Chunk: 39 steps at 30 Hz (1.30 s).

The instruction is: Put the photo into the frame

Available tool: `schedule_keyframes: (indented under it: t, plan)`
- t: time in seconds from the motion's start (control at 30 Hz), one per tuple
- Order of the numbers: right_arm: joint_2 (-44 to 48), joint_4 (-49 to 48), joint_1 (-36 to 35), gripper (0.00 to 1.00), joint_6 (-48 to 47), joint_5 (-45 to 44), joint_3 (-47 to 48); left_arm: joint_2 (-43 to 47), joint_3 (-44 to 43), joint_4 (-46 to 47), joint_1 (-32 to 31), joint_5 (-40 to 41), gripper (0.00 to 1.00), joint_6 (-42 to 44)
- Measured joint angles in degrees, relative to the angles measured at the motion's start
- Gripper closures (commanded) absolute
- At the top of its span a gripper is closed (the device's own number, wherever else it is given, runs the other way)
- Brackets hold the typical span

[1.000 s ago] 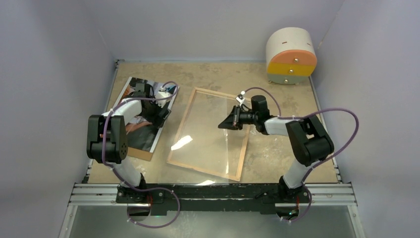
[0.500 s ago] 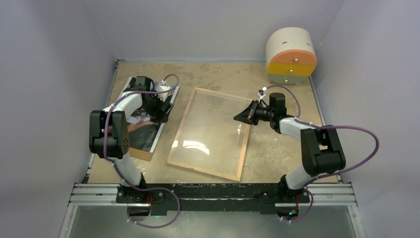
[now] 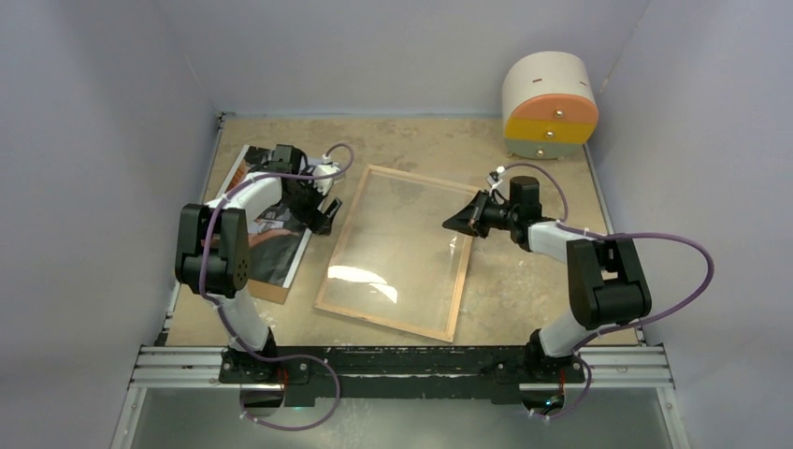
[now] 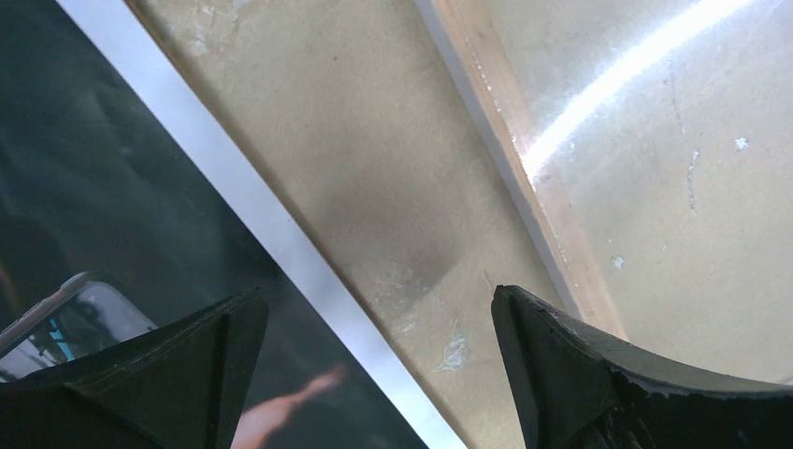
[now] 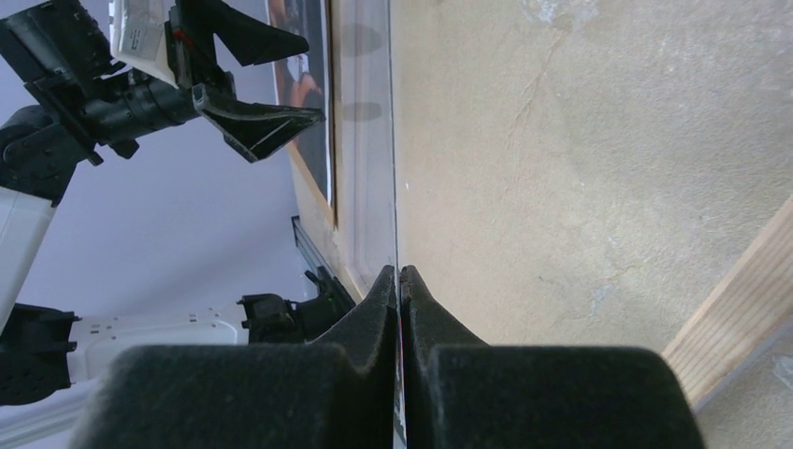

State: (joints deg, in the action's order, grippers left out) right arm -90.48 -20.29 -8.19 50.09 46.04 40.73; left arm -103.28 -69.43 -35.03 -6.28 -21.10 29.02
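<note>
- Table (image 3: 524,281): tan, worn top with pale scuffs and blotches. In the left wrist view the same surface (image 4: 374,187) shows white scratches.
- Drum-shaped container (image 3: 550,105) at the far right corner, lying on its side. White shell with 2 small dark slots on top. The round face has 3 bands, orange over yellow over pale, each with 1 small metal knob.
- Brown hardboard sheet (image 3: 266,292) at the left side, mostly covered; only its near corner and edge show.
- Aluminium rail (image 3: 411,367) runs along the near edge.
- Plain pale walls (image 3: 402,47) on 3 sides.
</note>
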Motion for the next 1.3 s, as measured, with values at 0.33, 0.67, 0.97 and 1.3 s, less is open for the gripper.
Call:
schedule_keyframes:
  t: [0.33, 0.67, 0.97, 1.3]
  plan:
    - [-2.27, 1.27, 0.79, 1.0, -0.28, -0.04, 0.0, -0.15, -0.11, 0.17, -1.01, 0.07, 0.03, -0.94]
    - [-2.25, 1.86, 1.44, 1.0, -1.11, -0.09, -1.05, -0.26, -0.11, 0.22, -1.64, 0.09, 0.03, -0.98]
    - [-2.25, 1.86, 1.95, 1.0, -1.09, -0.11, -1.88, -0.7, -0.11, 0.22, -2.14, 0.13, 0.03, -0.98]
    - [-0.15, -1.81, 1.95, 1.0, -1.05, -0.02, -1.9, -1.18, -0.04, 1.38, -2.71, 0.92, 0.06, -0.96]
